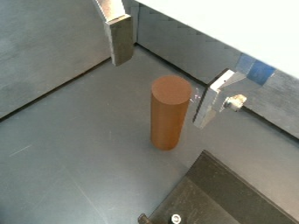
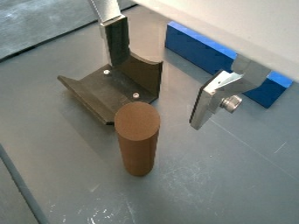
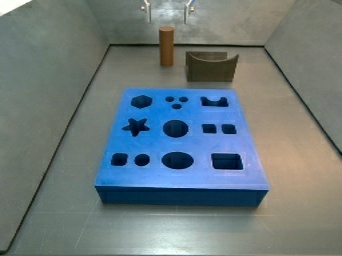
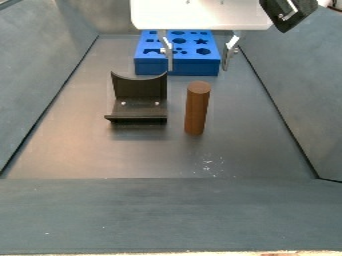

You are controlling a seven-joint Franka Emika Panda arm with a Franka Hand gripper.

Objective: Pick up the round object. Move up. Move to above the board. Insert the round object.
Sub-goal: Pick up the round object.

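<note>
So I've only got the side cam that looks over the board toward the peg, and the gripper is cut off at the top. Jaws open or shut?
Observer: Open. In a wrist view the fingers stand wide apart, with the gripper over the round object and neither pad touching it.
Operator: Fingertips below its top?
Observer: No. In a side view the fingertips hang above the round object's top.
Operator: Is it clear of the fixture?
Observer: Yes. In a side view bare floor shows between the round object and the fixture.
</note>
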